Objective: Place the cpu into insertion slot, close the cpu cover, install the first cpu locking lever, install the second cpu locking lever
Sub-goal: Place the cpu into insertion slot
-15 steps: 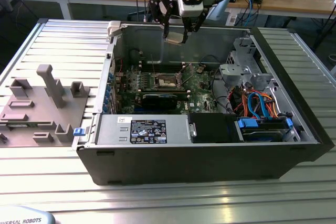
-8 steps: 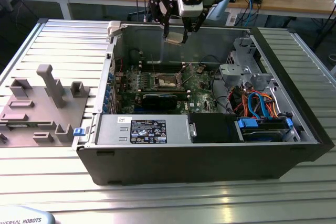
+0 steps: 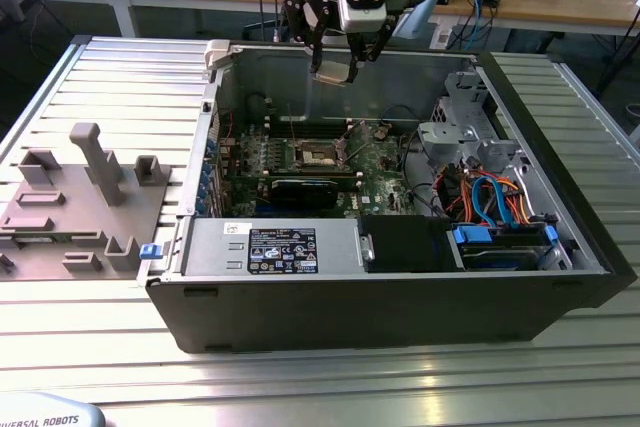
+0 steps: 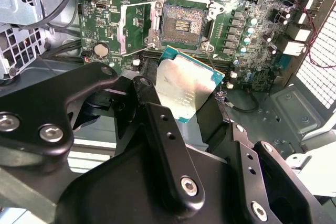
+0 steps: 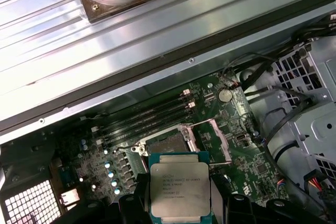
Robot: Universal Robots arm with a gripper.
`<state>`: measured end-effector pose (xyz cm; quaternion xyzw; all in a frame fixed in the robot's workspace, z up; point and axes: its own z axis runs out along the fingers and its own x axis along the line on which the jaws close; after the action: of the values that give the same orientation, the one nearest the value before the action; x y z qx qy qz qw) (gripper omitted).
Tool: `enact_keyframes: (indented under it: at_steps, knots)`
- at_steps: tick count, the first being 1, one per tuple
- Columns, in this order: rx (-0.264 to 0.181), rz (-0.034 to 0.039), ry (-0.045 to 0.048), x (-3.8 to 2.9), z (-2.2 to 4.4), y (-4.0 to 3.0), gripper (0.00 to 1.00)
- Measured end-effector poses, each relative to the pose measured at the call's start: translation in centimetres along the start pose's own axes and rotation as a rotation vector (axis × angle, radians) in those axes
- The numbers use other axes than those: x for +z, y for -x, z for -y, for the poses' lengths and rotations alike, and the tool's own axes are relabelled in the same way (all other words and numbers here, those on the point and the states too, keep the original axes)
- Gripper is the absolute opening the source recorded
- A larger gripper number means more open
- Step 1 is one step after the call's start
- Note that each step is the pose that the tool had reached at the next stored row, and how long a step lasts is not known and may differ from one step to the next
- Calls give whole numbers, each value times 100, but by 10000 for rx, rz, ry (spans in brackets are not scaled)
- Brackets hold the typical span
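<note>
While the gripper (image 3: 334, 74) hangs over the open case (image 3: 400, 319) in the exterior view, we see its jaws clamped on the cpu (image 4: 186, 85), with a finger (image 4: 157, 119) pressed against each of two opposite edges. We find the cpu (image 5: 180, 190) held flat in the air above the board (image 4: 252, 19), silver top up, apart from the slot (image 4: 182, 24). The slot (image 5: 165, 142) lies bare, and the cover (image 4: 134, 27) stands swung open right beside it.
</note>
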<state>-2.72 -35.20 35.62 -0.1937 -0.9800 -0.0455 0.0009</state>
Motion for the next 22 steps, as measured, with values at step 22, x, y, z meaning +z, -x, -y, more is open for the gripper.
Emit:
enact_keyframes:
  at_steps: [22]
  knots:
    - [164,15,3,2,0,0,55]
